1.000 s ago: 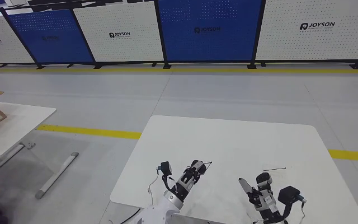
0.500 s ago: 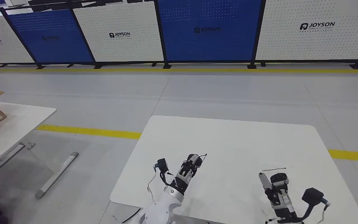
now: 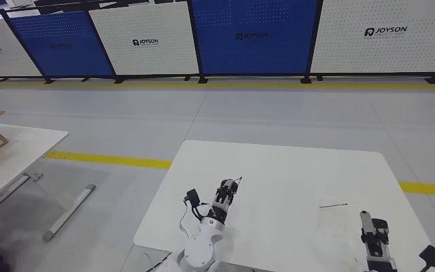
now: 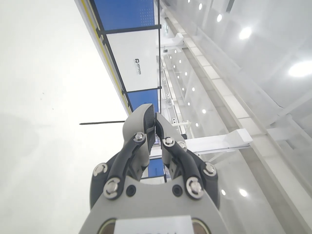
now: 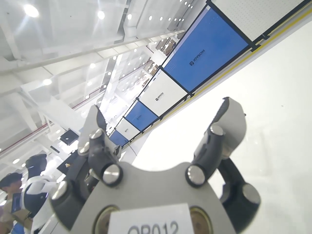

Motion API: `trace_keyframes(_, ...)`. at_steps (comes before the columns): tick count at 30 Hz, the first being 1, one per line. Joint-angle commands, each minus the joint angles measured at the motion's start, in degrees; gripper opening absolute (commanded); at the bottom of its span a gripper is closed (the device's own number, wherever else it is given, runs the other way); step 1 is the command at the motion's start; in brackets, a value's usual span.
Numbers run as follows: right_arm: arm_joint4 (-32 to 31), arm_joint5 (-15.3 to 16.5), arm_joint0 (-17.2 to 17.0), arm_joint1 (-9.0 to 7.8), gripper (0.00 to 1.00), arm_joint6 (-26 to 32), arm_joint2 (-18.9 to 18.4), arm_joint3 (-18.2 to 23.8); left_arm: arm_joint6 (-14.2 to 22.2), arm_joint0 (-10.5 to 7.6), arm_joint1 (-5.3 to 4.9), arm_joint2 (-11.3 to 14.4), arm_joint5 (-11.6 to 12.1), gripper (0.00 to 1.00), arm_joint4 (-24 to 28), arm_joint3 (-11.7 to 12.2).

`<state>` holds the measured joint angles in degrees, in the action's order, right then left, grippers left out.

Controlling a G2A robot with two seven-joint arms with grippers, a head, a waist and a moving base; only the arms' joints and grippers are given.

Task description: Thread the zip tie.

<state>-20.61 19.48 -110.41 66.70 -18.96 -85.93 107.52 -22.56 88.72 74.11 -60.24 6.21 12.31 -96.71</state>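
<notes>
Clamping slim zip tie (image 4: 102,123), left end effector (image 4: 155,120)

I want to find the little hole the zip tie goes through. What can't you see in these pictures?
1. Held zip tie: in the left wrist view, one end is hidden between the shut fingers of the left gripper; no hole shows.
2. Loose zip tie on the table: in the top view, too thin and small to show the hole in its head.
3. Right gripper: in the top view, its arm is cut off by the bottom edge.
</notes>
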Motion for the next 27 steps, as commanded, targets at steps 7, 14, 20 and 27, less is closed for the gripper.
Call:
trace_keyframes(7, 3.76, 0.0, -0.03, -0.58, 1.0, -0.46, -0.71, -0.34, -3.18, -0.04, 0.45, -1.29, 0.24, 0.0, 0.06, 2.47)
trace_keyframes(14, 3.76, 0.0, -0.03, -0.58, 1.0, -0.46, -0.71, -0.34, -3.18, -0.04, 0.45, -1.29, 0.24, 0.0, 0.06, 2.47)
trace_keyframes(20, 3.76, 0.0, -0.03, -0.58, 1.0, -0.46, -0.71, -0.34, -3.18, -0.04, 0.45, -1.29, 0.24, 0.0, 0.06, 2.47)
trace_keyframes(27, 3.76, 0.0, -0.03, -0.58, 1.0, -0.46, -0.71, -0.34, -3.18, -0.04, 0.45, -1.29, 0.24, 0.0, 0.06, 2.47)
